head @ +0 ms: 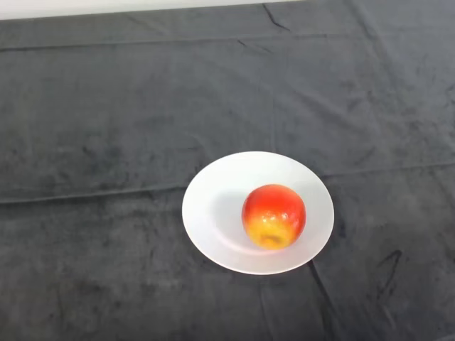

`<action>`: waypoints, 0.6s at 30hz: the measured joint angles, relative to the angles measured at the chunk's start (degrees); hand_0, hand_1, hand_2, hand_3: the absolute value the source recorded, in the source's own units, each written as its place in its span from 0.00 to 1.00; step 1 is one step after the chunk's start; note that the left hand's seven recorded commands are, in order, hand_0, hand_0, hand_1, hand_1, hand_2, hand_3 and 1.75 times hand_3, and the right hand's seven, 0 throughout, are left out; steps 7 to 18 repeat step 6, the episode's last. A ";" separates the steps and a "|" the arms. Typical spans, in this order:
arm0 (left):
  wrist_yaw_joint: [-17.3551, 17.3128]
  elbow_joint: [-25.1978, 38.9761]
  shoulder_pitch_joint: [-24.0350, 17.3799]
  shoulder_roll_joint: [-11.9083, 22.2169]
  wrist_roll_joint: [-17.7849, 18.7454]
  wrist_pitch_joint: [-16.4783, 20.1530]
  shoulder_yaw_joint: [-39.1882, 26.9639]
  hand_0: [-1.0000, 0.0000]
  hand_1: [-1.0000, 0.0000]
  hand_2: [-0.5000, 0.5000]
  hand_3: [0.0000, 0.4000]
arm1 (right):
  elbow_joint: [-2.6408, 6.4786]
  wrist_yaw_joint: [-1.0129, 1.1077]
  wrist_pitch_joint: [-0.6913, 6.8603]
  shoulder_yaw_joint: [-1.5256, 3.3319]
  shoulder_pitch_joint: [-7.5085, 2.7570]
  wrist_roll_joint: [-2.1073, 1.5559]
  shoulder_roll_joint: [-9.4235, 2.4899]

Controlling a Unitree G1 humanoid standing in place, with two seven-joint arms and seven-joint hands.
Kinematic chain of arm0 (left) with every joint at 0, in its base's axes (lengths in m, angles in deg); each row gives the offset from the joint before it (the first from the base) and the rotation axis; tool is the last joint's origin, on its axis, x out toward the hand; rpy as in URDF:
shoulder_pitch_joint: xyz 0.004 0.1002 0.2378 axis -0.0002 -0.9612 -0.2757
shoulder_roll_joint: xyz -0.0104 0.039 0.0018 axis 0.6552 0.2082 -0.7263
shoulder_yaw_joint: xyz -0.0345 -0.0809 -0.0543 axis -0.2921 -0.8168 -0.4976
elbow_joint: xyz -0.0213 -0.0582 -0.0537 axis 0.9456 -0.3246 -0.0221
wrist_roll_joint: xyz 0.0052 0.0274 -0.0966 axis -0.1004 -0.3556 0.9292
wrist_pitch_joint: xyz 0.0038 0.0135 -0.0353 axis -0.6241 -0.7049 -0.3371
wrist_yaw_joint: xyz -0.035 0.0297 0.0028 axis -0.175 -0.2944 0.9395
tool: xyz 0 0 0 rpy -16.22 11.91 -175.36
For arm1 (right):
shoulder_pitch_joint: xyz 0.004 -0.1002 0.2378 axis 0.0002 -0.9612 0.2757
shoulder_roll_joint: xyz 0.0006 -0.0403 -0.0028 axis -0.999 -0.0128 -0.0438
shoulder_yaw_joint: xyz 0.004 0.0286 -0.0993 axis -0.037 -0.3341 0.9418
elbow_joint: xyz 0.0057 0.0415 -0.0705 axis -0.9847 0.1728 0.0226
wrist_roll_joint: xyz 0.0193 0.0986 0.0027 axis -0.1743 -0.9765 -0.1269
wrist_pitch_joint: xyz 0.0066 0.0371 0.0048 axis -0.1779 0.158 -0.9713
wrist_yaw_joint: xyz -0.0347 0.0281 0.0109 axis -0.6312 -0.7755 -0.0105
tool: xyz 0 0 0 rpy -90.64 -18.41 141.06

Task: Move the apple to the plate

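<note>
A red and yellow apple [274, 216] sits on a white round plate [213, 206], a little right of the plate's middle. The plate lies on the dark cloth in the lower middle of the head view.
The dark cloth [106, 128] covers the whole table and has folds and creases. The table's far edge runs along the top of the view.
</note>
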 measured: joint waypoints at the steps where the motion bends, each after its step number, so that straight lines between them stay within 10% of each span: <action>1: 0.00 0.00 0.00 0.00 0.00 0.00 0.00 1.00 1.00 0.50 0.00 | 0.00 0.00 0.00 0.00 0.00 0.00 0.00; 18: 0.00 0.00 0.00 0.00 0.03 0.00 0.00 1.00 1.00 0.50 0.00 | 0.00 0.00 0.00 0.00 0.00 0.00 0.00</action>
